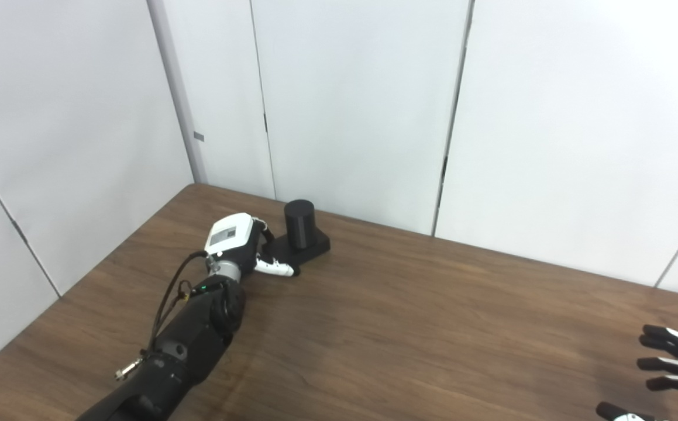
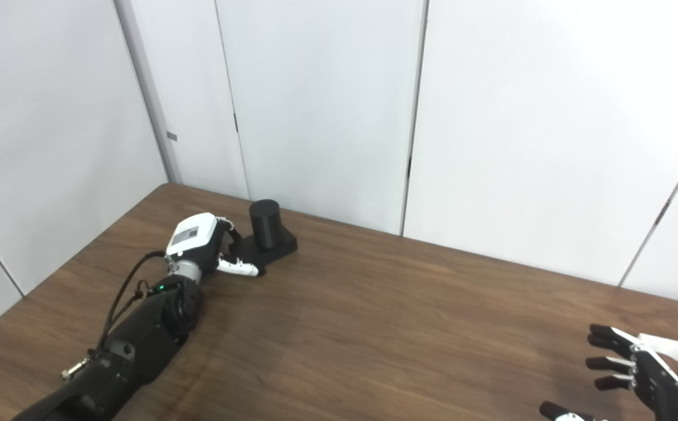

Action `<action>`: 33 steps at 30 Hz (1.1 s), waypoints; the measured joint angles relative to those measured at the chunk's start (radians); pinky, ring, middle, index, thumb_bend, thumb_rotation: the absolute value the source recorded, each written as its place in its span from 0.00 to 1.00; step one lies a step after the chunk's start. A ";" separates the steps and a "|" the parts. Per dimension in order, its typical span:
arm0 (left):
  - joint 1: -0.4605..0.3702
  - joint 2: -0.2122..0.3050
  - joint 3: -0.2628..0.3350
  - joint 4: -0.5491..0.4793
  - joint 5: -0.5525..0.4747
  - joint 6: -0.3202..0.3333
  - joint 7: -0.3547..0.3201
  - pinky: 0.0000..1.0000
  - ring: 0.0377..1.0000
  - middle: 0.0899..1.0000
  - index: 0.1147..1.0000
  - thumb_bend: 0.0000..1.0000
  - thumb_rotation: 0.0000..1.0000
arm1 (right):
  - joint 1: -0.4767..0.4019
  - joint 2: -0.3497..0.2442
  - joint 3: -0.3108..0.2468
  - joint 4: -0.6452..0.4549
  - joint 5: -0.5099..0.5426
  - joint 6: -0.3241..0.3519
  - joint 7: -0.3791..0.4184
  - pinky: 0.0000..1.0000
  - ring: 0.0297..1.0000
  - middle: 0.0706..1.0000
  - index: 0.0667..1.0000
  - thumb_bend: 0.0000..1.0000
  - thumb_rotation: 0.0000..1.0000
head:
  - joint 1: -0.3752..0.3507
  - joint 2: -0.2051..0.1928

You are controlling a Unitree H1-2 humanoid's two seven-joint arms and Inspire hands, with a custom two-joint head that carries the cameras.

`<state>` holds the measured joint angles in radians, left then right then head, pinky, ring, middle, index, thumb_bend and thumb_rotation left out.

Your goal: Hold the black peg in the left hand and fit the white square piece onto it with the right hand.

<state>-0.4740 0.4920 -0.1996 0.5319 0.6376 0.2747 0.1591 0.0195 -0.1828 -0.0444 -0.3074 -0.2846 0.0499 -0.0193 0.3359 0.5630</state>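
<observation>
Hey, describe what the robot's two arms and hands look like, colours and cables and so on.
The left arm is glossy black with a black cable looping along it, a small green light and a silver wrist ring. The left hand has a white back with a grey square panel. The right hand has black fingers and a white shell.

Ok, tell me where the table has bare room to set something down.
The wide middle of the table, between the left hand and the right hand, is bare wood, as is the far edge along the wall right of the black peg. It is crowded only at the far left corner, around peg and hand, and at the right, around the right hand and the white square piece.
</observation>
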 measured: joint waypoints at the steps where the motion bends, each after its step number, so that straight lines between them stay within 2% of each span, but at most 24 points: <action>1: 0.007 0.001 -0.006 -0.015 0.000 -0.008 -0.005 0.95 0.96 0.86 0.42 0.52 0.06 | 0.000 0.000 0.000 0.002 0.000 -0.001 -0.001 0.50 0.61 0.69 0.70 0.56 0.00 | 0.000 0.000; 6: 0.043 0.003 -0.028 -0.071 -0.017 -0.061 -0.013 0.96 0.97 0.87 0.42 0.52 0.06 | 0.000 -0.001 0.000 0.008 -0.001 -0.005 -0.002 0.51 0.61 0.70 0.71 0.55 0.00 | -0.018 0.005; 12: 0.100 0.000 -0.060 -0.173 -0.056 -0.161 -0.070 0.96 0.98 0.88 0.42 0.52 0.06 | -0.001 0.000 0.000 0.008 -0.003 -0.004 -0.005 0.55 0.64 0.72 0.72 0.55 0.00 | -0.046 0.012; 14: 0.114 -0.003 -0.080 -0.207 -0.065 -0.187 -0.099 0.99 0.99 0.90 0.42 0.52 0.06 | -0.001 0.001 0.000 0.008 -0.004 -0.004 -0.006 0.57 0.65 0.73 0.72 0.55 0.00 | -0.055 0.014; 18: 0.118 -0.005 -0.128 -0.252 -0.058 -0.232 -0.140 0.92 0.96 0.90 0.42 0.52 0.06 | -0.002 0.001 0.000 0.024 -0.003 -0.011 -0.010 0.56 0.64 0.73 0.72 0.56 0.00 | -0.075 0.017; 24: 0.118 -0.024 -0.203 -0.312 -0.021 -0.267 -0.170 0.90 0.96 0.91 0.42 0.52 0.06 | -0.003 -0.001 -0.001 0.078 0.006 -0.066 -0.013 0.54 0.62 0.72 0.71 0.56 0.00 | -0.117 0.034; 29: 0.113 -0.049 -0.266 -0.366 -0.013 -0.297 -0.230 0.91 0.97 0.91 0.42 0.52 0.07 | -0.010 -0.004 -0.005 0.109 0.006 -0.122 -0.026 0.52 0.61 0.71 0.71 0.57 0.00 | -0.155 0.049; 33: 0.095 -0.073 -0.304 -0.370 0.007 -0.327 -0.258 0.91 0.96 0.91 0.42 0.52 0.07 | -0.013 -0.005 -0.006 0.135 -0.003 -0.149 -0.034 0.52 0.61 0.70 0.70 0.56 0.00 | -0.199 0.063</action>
<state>-0.3791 0.4189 -0.5036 0.1620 0.6444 -0.0526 -0.0989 0.0069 -0.1875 -0.0502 -0.1721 -0.2878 -0.0994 -0.0533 0.1366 0.6258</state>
